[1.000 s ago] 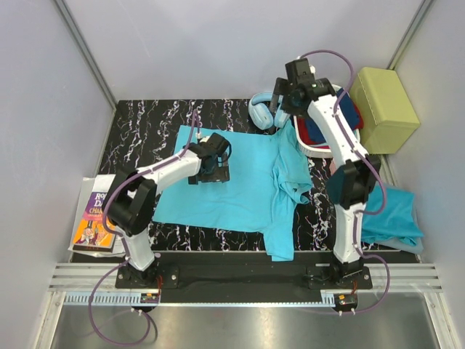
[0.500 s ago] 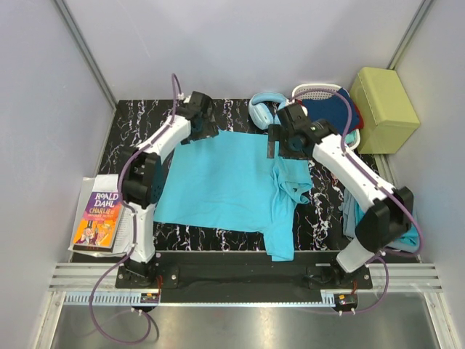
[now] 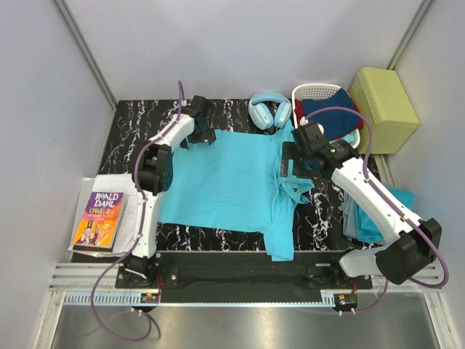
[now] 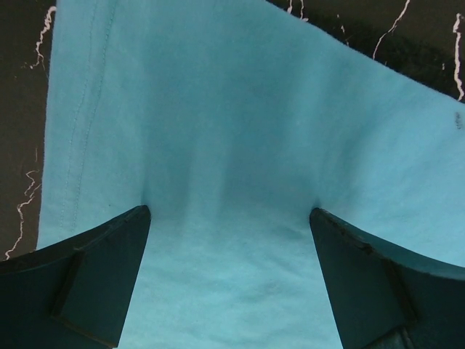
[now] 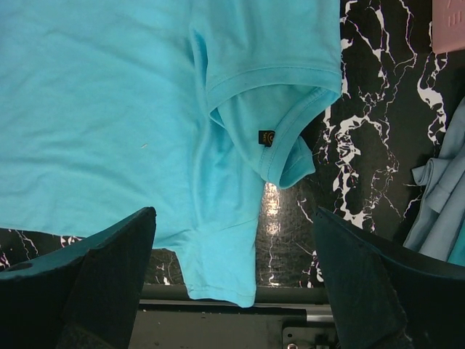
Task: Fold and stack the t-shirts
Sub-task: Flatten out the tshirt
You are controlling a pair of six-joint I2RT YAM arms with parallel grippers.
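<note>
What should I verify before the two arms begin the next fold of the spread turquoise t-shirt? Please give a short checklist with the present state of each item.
1. The left tool is open: ok, jaws wide over the far left corner of the spread t-shirt.
2. The right tool is open: ok, it holds nothing and hangs above the collar side.
3. The shirt lies flat: not ok, the collar side is folded over and bunched.
4. The headphones are free of the cloth: cannot tell, they lie right at its far edge.
5. The other t-shirts are out of the way: ok, heaped at the right edge of the table, apart.
</note>
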